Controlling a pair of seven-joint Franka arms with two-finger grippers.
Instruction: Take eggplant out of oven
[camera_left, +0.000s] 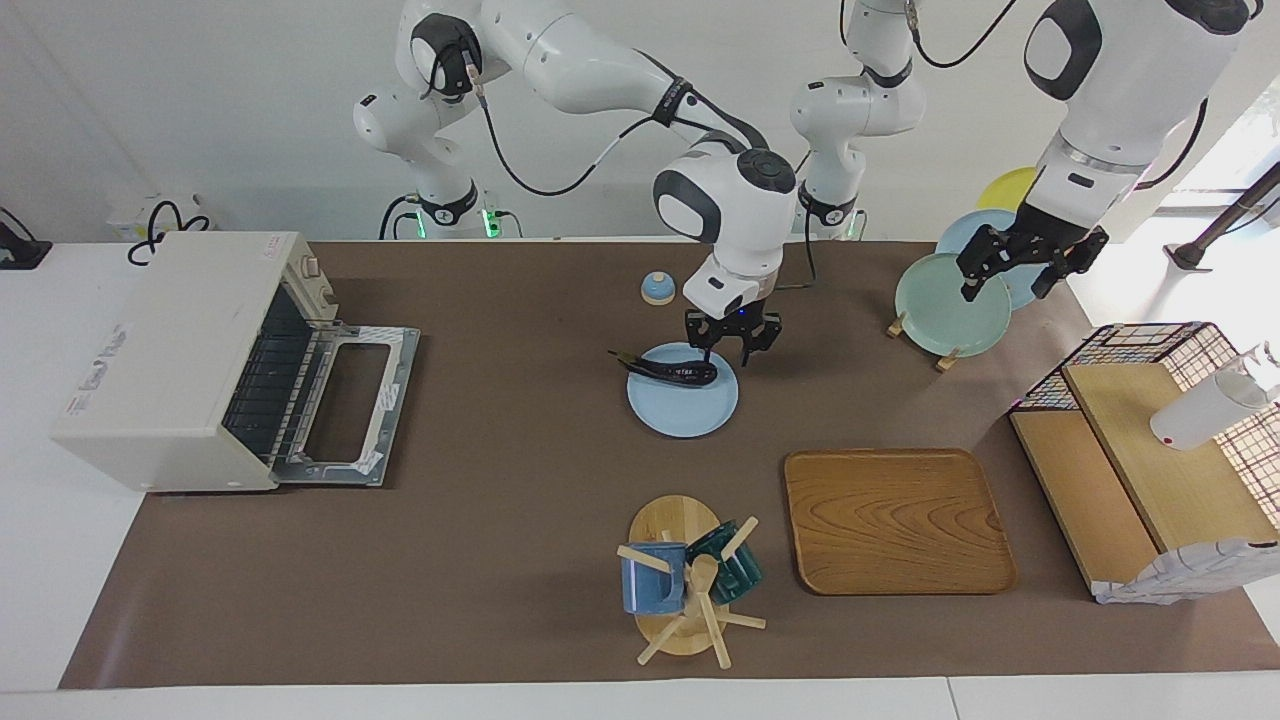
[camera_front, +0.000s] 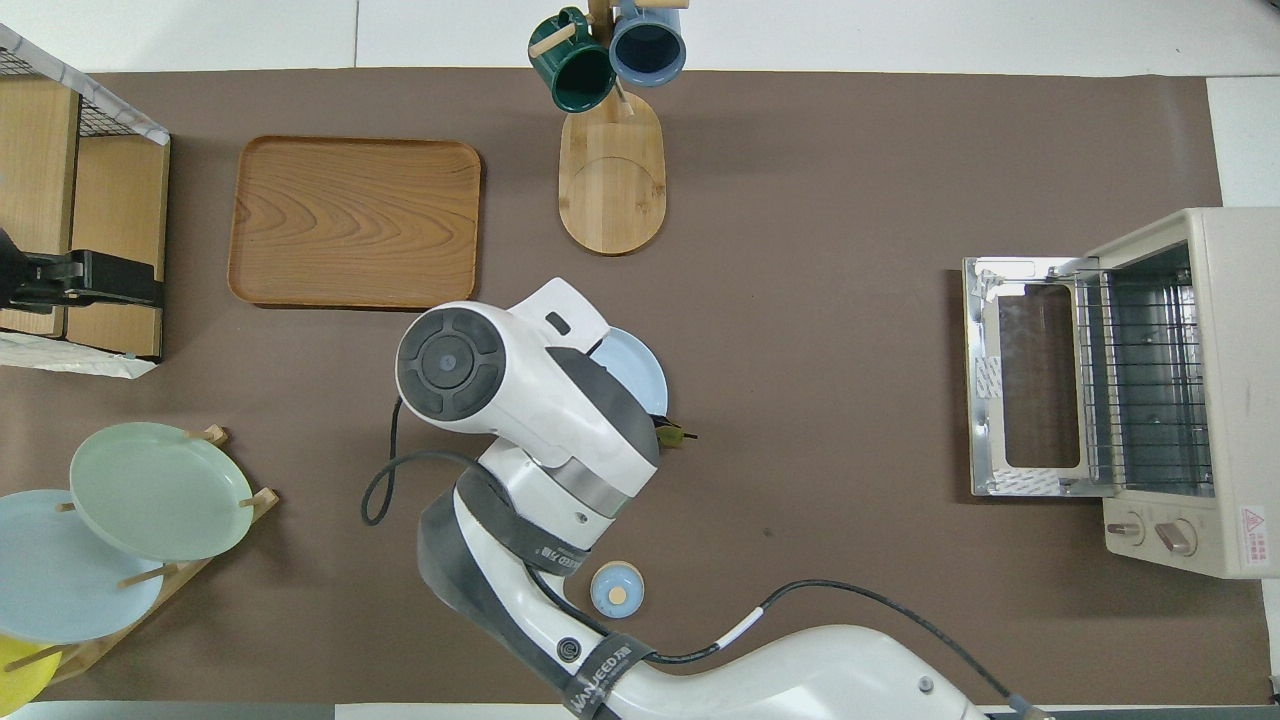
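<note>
Lying across the light blue plate (camera_left: 683, 402) mid-table, the eggplant (camera_left: 665, 369) is outside the oven (camera_left: 170, 355), whose door hangs open. The right gripper (camera_left: 733, 345) is over the plate's edge, fingers apart, gripping nothing. The left gripper (camera_left: 1022, 272) waits spread above the plate rack (camera_left: 945, 355).
</note>
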